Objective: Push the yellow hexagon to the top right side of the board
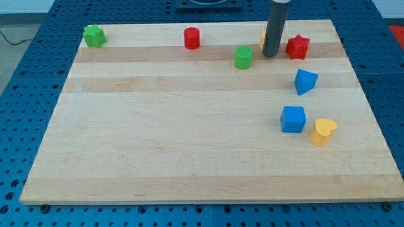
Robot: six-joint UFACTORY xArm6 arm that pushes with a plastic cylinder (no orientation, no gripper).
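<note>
The yellow hexagon (262, 41) is almost wholly hidden behind my rod; only a thin yellow sliver shows at the rod's left edge, near the board's top right. My tip (271, 54) rests on the board directly in front of it, between the green cylinder (243, 57) on its left and the red star (297, 47) on its right. Whether the tip touches the hexagon cannot be told.
A green star (94, 36) sits at the board's top left and a red cylinder (192, 38) at top centre. A blue pentagon-like block (305, 81), a blue cube (293, 118) and a yellow heart (324, 131) lie on the right side. The wooden board (189, 151) lies on a blue perforated table.
</note>
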